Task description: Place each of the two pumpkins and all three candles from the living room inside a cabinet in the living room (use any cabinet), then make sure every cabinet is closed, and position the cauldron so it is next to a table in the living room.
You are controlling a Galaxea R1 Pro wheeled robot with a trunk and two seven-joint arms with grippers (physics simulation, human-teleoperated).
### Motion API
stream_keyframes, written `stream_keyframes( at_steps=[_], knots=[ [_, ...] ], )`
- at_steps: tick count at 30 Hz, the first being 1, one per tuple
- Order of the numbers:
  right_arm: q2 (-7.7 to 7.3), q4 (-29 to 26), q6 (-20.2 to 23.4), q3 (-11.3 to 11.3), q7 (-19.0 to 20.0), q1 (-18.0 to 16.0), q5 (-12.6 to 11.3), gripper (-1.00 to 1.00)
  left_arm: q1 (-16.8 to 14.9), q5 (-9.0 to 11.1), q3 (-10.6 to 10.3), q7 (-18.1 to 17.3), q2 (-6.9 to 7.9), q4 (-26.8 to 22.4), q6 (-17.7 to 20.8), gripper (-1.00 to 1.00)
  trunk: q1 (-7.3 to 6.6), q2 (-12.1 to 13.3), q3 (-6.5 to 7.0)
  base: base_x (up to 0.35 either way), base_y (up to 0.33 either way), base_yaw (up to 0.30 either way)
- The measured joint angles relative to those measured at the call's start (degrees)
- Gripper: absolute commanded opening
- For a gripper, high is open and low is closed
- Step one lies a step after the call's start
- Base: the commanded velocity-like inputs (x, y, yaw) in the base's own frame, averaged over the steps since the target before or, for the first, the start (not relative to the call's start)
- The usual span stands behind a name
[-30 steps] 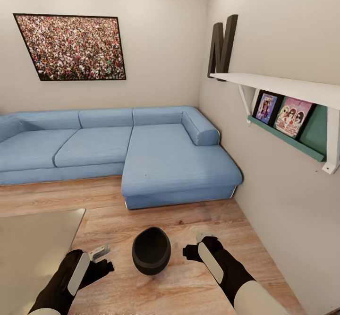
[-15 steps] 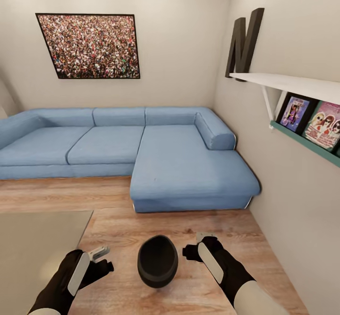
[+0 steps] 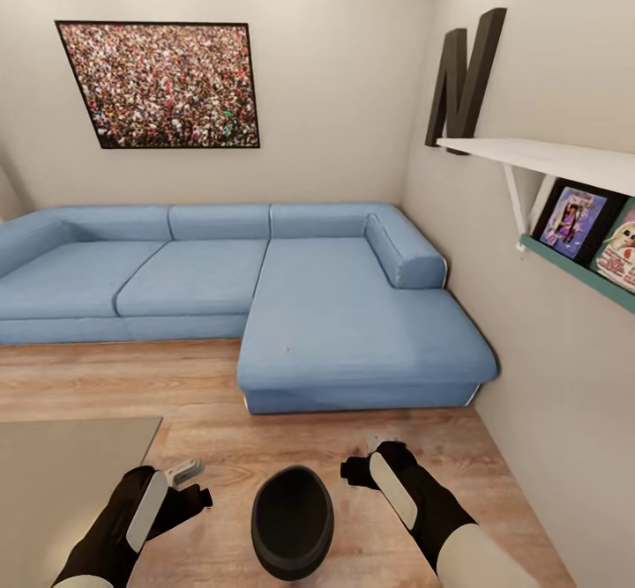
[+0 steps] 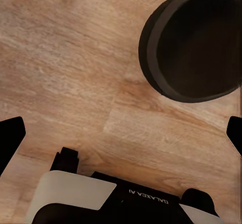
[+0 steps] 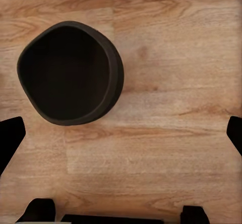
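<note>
One cauldron point(image 3: 292, 522), one table point(image 3: 62, 473), one blue sofa point(image 3: 265, 293), one framed picture point(image 3: 163, 84), two grippers.

The black cauldron point(image 3: 292, 523) sits on the wooden floor point(image 3: 220, 420) between both tools, near the grey worktop's point(image 3: 62, 473) corner, before a blue corner sofa point(image 3: 265, 288).

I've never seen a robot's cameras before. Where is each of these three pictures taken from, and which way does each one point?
Head view: from the robot's head, looking forward and down at the blue sofa, wooden floor and cauldron; both arms show, with left gripper and right gripper.
Left wrist view: on the left arm, facing down at the floor; dark fingertips at the edges.
Right wrist view: on the right arm, facing down likewise; fingertips at the edges.
Shared: both wrist views catch the cauldron.
</note>
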Motion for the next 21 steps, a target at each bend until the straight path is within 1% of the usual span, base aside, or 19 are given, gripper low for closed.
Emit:
stream_keyframes(
  at_steps=[2,5,8,15,21],
  knots=[
    [0.00,0.00,-0.03,-0.01,0.01,0.00,0.00,1.00,0.00,0.00,0.00,0.00,0.00,-0.01,0.00,1.00,0.00,0.00,0.00,0.251,0.000,0.116],
    [0.03,0.00,0.01,0.04,-0.05,0.00,0.00,1.00,0.00,0.00,0.00,0.00,0.00,-0.01,0.00,1.00,0.00,0.00,0.00,0.250,-0.017,0.222],
    [0.36,0.00,0.03,0.00,-0.12,0.00,-0.01,1.00,0.00,0.00,0.00,0.00,0.00,0.00,0.00,1.00,0.00,0.00,0.00,0.237,-0.088,0.154],
    [0.74,0.00,-0.11,0.06,-0.24,0.00,0.06,1.00,0.00,0.00,-0.06,0.00,0.00,-0.05,0.00,1.00,0.00,0.00,0.00,0.218,-0.127,0.029],
    [1.48,0.00,-0.39,0.10,-0.39,0.00,0.20,1.00,0.00,-0.05,-0.17,-0.06,-0.28,-0.01,0.03,1.00,0.00,0.00,0.00,0.067,-0.058,0.002]
  ],
)
